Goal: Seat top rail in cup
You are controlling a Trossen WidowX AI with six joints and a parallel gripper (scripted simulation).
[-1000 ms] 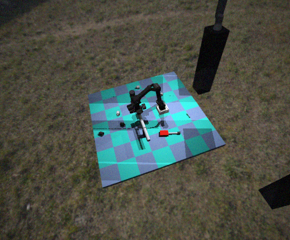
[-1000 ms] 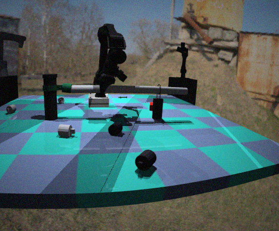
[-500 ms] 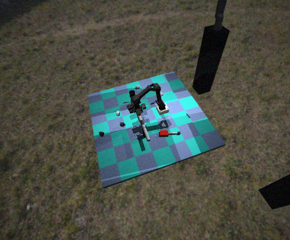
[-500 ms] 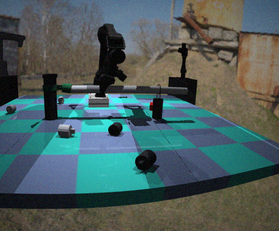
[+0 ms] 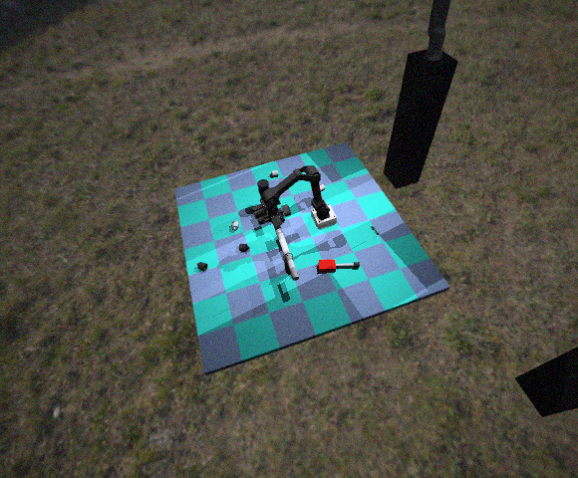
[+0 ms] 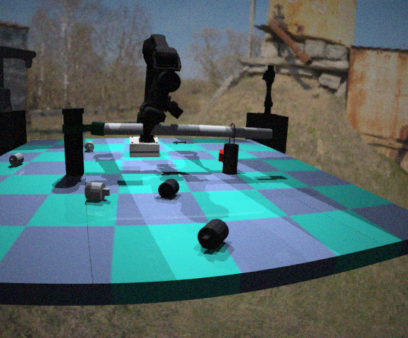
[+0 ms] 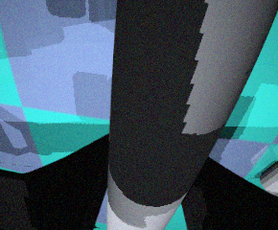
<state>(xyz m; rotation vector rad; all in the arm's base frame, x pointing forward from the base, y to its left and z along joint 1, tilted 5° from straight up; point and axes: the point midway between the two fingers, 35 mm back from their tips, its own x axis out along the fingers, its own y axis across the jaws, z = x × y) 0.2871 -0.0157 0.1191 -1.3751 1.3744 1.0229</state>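
The white rail (image 5: 284, 244) (image 6: 197, 129) (image 7: 153, 211) runs level above the mat. The black gripper (image 5: 277, 222) (image 6: 148, 129) (image 7: 146, 192) is shut on it, nearer the big post. The big post (image 5: 263, 183) (image 6: 74, 153) stands upright, its green brace band (image 6: 71, 128) up just under the cap. The green rail-end cup (image 6: 98, 128) hangs from the band toward the rail. The rail's end meets the cup's mouth; how deep it sits inside cannot be told. The rail's far part passes through the thin loop (image 6: 233, 125) above the small black post (image 6: 230, 158) and sticks out beyond.
Grey-white fittings (image 5: 235, 225) (image 6: 95, 191) and black caps (image 5: 243, 247) (image 6: 168, 188) lie loose on the checkered mat (image 5: 292, 324) (image 6: 69, 254). A red block (image 5: 327, 266) (image 6: 221, 155) with a white rod lies beside the rail's free end. Dark pillars (image 5: 421, 118) stand off the mat.
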